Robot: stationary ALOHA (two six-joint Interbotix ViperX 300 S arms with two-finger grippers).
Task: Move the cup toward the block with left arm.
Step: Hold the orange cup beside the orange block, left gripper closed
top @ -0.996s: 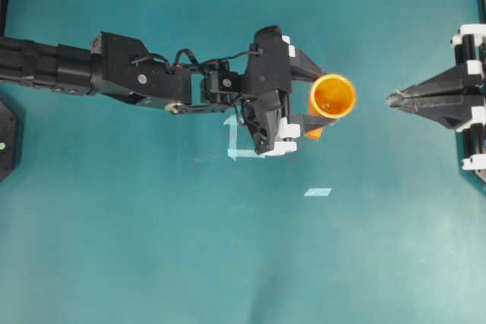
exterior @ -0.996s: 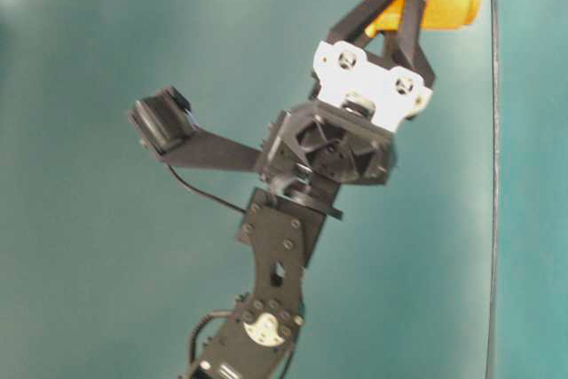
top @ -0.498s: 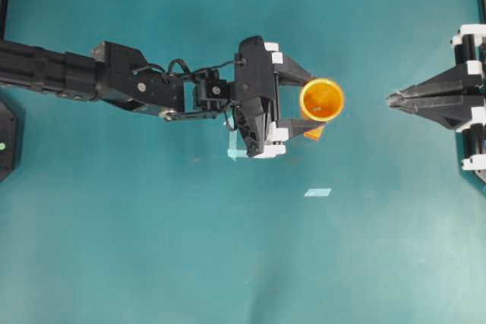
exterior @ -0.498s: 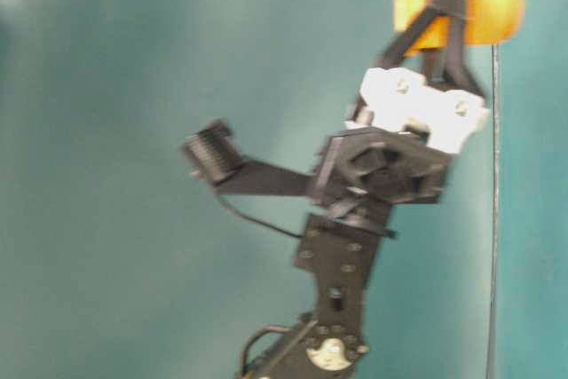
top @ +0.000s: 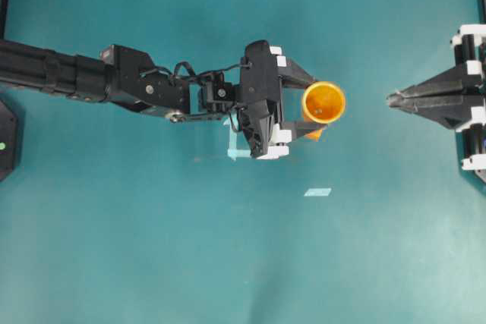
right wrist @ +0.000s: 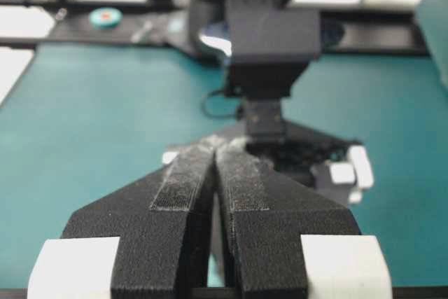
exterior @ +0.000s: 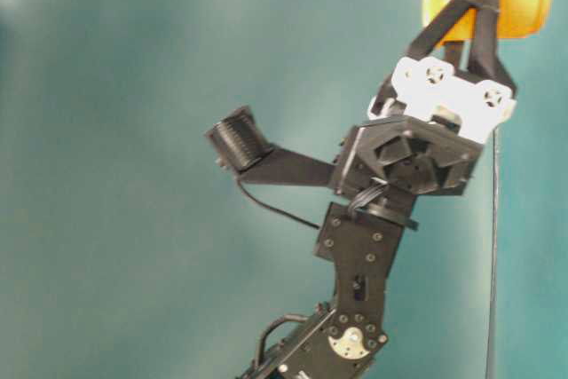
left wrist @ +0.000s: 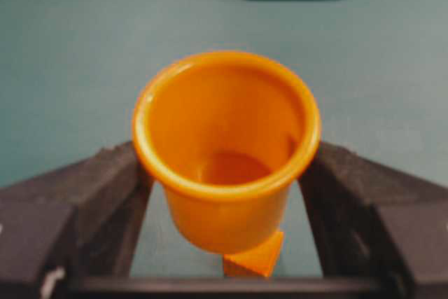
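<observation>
The left arm (top: pixel 114 85) reaches across a teal table (top: pixel 152 248), its left gripper (top: pixel 313 104) pinching the cup (top: pixel 323 102) between two black fingers (left wrist: pixel 91 201). In the overhead view the orange cup sits mouth-up with one finger on each side of it. The left wrist view shows both fingers pressed against the cup's walls just under its yellowish rim, the inside of the cup bare.

The block (left wrist: pixel 256 257), a tiny orange cube, lies directly beneath the cup and between the two fingers; in the wrist view only one corner of it pokes out under the cup's base. From overhead a sliver of the block (top: pixel 314 133) peeks out at the cup's lower edge, beside the lower finger. Whether the cup's base touches the block cannot be told.

A pale tape square outline (top: pixel 237 151) lies left of the cup, partly hidden under the gripper's body, and a pale tape strip (top: pixel 318 192) lies below the cup, well apart from it.

To the right of the cup, well apart, the right gripper (top: pixel 390 99) points toward it with its fingertips pressed together, holding nothing, as the right wrist view confirms.
</observation>
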